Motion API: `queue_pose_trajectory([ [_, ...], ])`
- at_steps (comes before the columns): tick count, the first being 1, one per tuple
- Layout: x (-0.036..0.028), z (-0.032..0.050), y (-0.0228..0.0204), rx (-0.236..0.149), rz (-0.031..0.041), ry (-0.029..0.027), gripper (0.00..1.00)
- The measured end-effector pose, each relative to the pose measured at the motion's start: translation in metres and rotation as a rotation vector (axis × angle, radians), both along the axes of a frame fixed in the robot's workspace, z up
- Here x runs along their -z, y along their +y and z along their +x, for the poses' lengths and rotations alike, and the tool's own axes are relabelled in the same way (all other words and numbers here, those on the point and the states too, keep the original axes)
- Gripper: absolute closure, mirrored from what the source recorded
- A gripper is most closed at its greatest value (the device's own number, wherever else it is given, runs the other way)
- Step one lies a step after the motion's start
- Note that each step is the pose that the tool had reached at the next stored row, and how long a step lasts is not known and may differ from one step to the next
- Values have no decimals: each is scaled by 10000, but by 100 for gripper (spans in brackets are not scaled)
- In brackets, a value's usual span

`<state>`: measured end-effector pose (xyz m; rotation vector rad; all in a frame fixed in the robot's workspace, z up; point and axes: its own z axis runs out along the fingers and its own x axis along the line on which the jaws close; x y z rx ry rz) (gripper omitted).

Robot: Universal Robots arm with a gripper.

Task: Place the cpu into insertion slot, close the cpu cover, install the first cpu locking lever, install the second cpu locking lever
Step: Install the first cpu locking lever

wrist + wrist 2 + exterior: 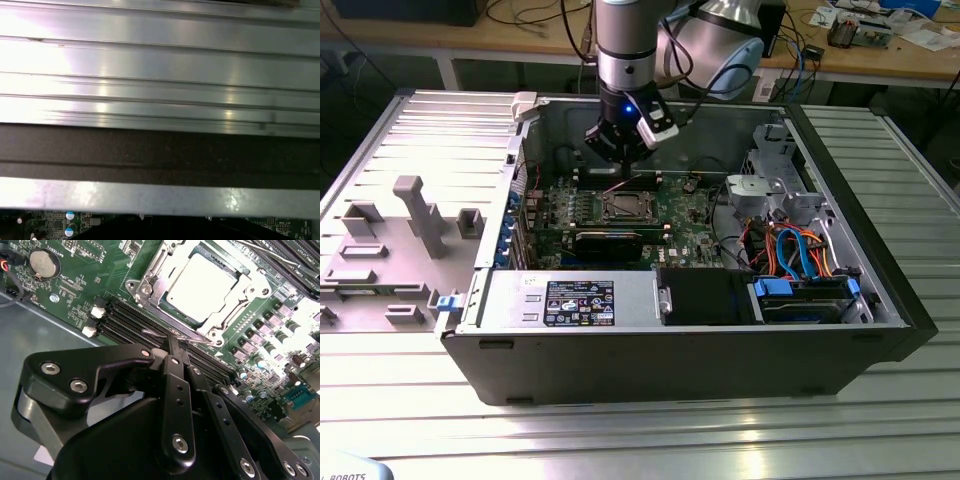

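Unreadably — label on case

Cpu dull matt metal; cpu cover shiny metal; hand smooth black, slightly glossy.

Silver arm — black screwed fingers

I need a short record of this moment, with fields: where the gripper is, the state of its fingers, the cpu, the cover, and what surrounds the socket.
gripper: above the motherboard, beside the socket, over the memory slots
fingers: shut together beside a thin metal lever
cpu: lying flat in the insertion slot
cpu cover: closed down around the cpu, its face showing through the window
surroundings: open computer case on a ribbed metal table; coin battery on the board
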<state>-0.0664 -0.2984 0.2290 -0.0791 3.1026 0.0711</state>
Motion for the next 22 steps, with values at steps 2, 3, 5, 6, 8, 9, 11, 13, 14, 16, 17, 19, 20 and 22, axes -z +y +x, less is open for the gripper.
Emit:
queue_pose_trajectory([
  [2, 1, 13, 0, 0, -13, -1, 89],
  [3, 2, 17, 0, 0, -15, -1, 89],
  [5, 6, 28, 0, -1, -30, -1, 89],
  [6, 8, 30, 0, 1, -39, 0, 89],
  [8, 15, 35, 0, 0, -52, 1, 89],
  [9, 24, 39, 0, -1, -52, 0, 89],
  [11, 39, 56, 0, 1, -52, 0, 89],
  [13, 49, 76, 0, 0, -53, 1, 89],
  [14, 55, 87, 0, 0, -52, 0, 89],
  [16, 76, 104, 0, -1, -52, 1, 89],
  [17, 88, 113, 0, 0, -53, 0, 89],
  [19, 105, 131, 0, 1, -53, 1, 89],
  [20, 114, 141, 0, 1, -52, 0, 89],
  [22, 129, 150, 0, 2, -52, 1, 89],
])
